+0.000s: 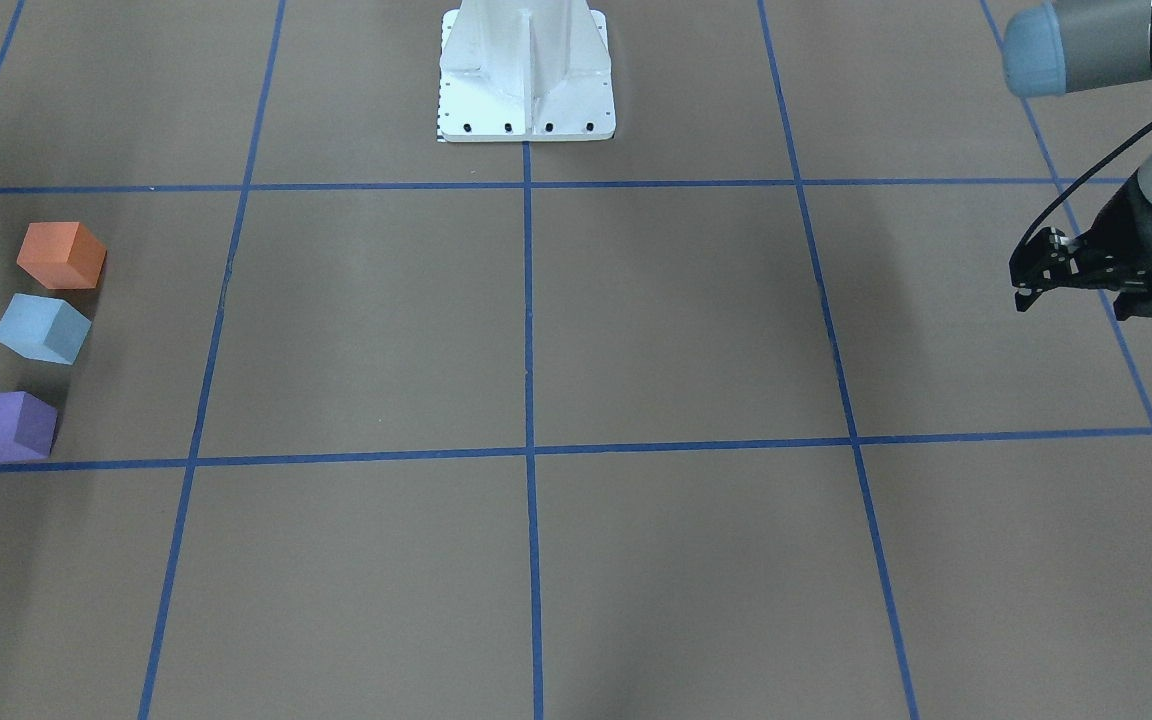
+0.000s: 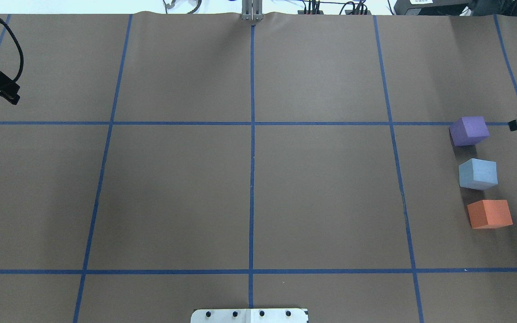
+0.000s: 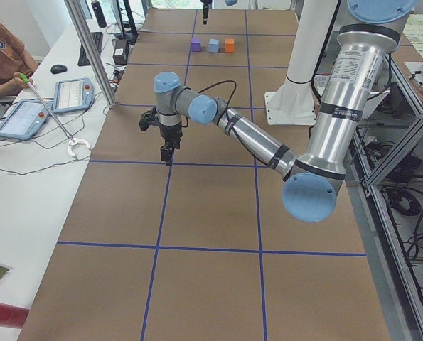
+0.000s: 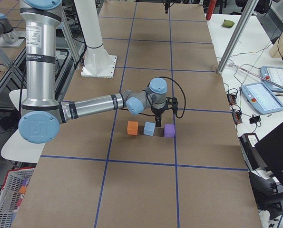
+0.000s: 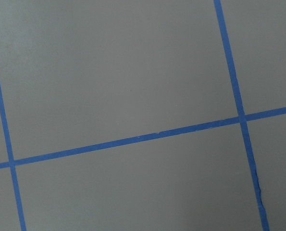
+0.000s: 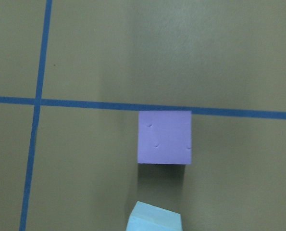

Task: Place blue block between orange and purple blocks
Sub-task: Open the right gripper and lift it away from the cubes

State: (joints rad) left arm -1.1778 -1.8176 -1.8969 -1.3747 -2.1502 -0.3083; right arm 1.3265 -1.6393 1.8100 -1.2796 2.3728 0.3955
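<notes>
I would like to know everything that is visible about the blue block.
The blue block is a pale blue cube, matte, apparently foam. It rests flat on the brown table, slightly turned against the grid lines, between the purple block and the orange block, with a gap on each side. Nothing grips it.

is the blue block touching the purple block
No, in the overhead view a strip of bare table separates the blue block from the purple block.
</notes>
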